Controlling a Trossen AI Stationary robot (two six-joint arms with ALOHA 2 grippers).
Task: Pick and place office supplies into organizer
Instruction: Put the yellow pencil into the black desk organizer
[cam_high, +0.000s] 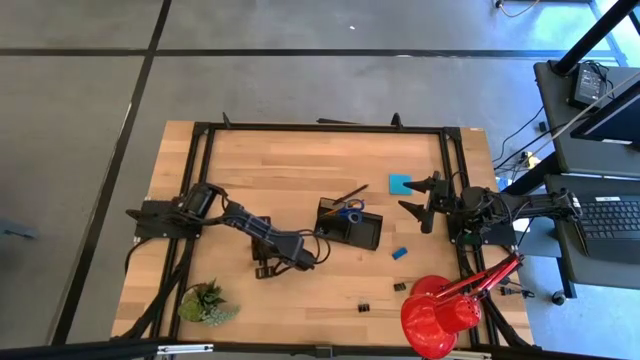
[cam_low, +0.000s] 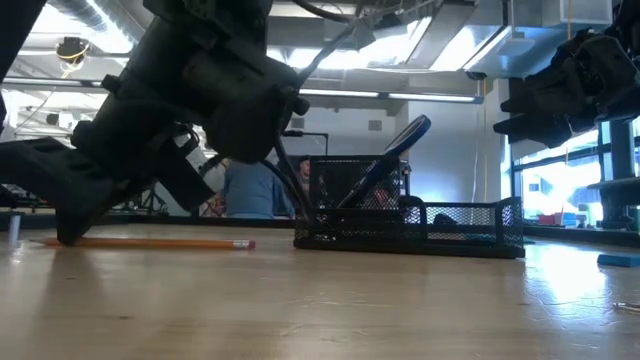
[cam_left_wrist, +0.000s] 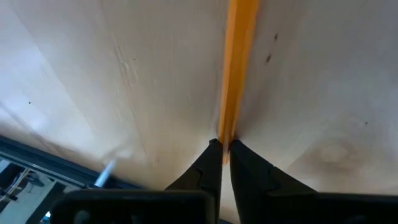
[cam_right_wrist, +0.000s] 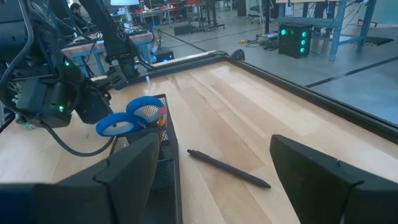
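Note:
An orange pencil (cam_left_wrist: 239, 56) lies flat on the wooden table; in the low view the pencil (cam_low: 160, 242) runs toward the organizer. My left gripper (cam_left_wrist: 225, 149) is low at the table (cam_high: 263, 267), shut on the pencil's end. The black mesh organizer (cam_high: 352, 224) stands mid-table with the blue-handled scissors (cam_high: 350, 211) upright in it. A black pen (cam_right_wrist: 227, 168) lies just beyond it. The blue note pad (cam_high: 401, 184), blue eraser (cam_high: 399, 253) and binder clips (cam_high: 399, 287) lie on the table. My right gripper (cam_high: 424, 205) hovers open beside the note pad, raised (cam_low: 570, 85). My left gripper pinches the orange pencil at its end (cam_left_wrist: 227, 127) between the two fingertips (cam_left_wrist: 211, 155). The fingers slant down at the table and lie roughly in line with the pencil. The rest of the pencil stretches away from them, flat on the table.
A red desk lamp (cam_high: 440, 310) stands at the near right corner and a small green plant (cam_high: 205, 302) at the near left. A black frame (cam_high: 320, 127) borders the table. Bare wood lies between the organizer and the far edge. A person (cam_low: 250, 188) shows behind the table.

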